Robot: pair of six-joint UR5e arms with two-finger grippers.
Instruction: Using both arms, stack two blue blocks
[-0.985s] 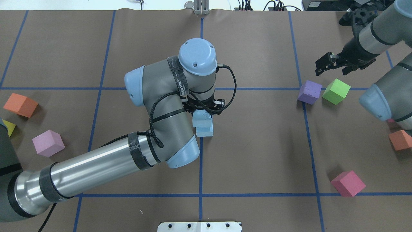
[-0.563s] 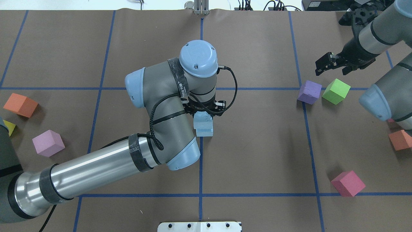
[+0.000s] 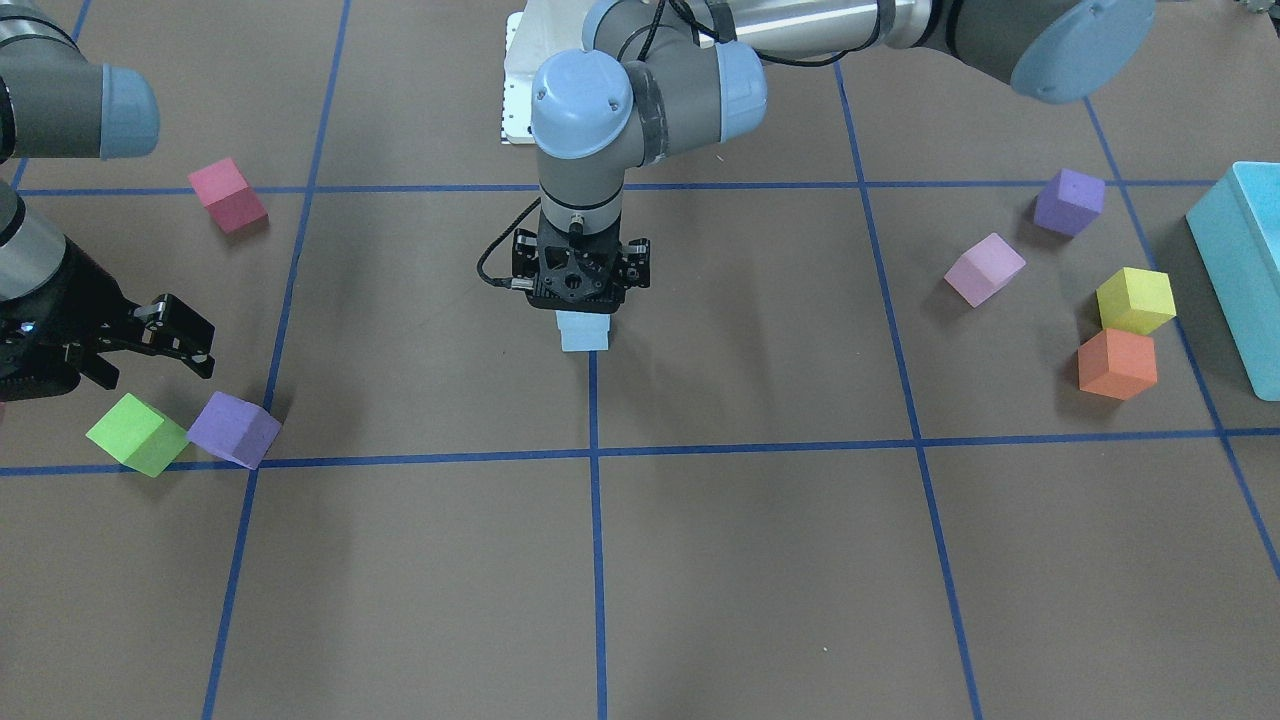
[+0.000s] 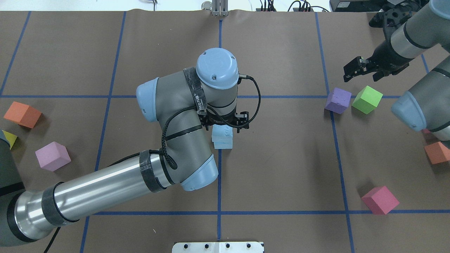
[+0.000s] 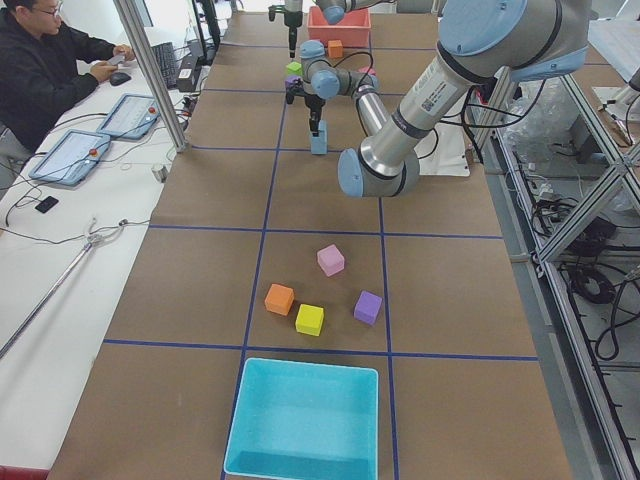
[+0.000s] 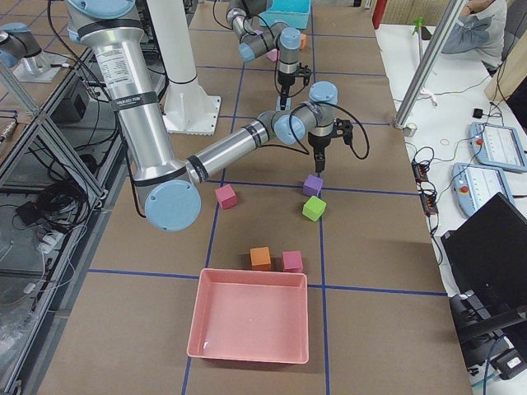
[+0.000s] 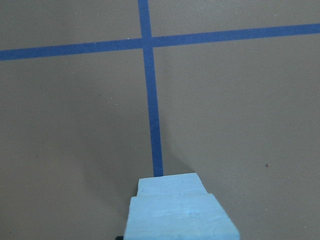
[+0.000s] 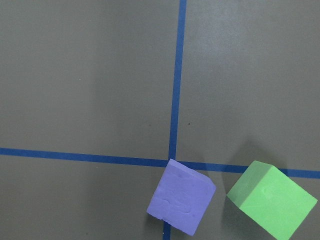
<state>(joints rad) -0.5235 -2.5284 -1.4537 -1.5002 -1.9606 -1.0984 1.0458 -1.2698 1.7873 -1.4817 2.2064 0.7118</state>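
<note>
Two pale blue blocks stand stacked on the table's centre line. In the overhead view the upper blue block (image 4: 222, 131) sits on the lower blue block (image 4: 223, 144). The left wrist view shows the upper block (image 7: 180, 220) close up on the lower block (image 7: 171, 183). My left gripper (image 4: 225, 123) points straight down, letting go of the upper block; its fingers are hidden under the wrist. From the front the lower block (image 3: 585, 332) and part of the upper one show, below the left gripper (image 3: 578, 300). My right gripper (image 4: 361, 76) is open and empty, hovering beyond the purple cube (image 4: 338, 100) and the green cube (image 4: 367, 99).
Loose cubes lie around: magenta (image 4: 380, 200) and orange (image 4: 437, 152) on the right, and orange (image 4: 22, 114), pink (image 4: 52, 156) and yellow (image 4: 10, 138) on the left. A turquoise box (image 3: 1240, 270) stands at the left end and a pink tray (image 6: 247, 325) at the right end.
My left wrist has shifted slightly with the upper blue block, which now sits squarer over the lower one. The right gripper has not moved.
</note>
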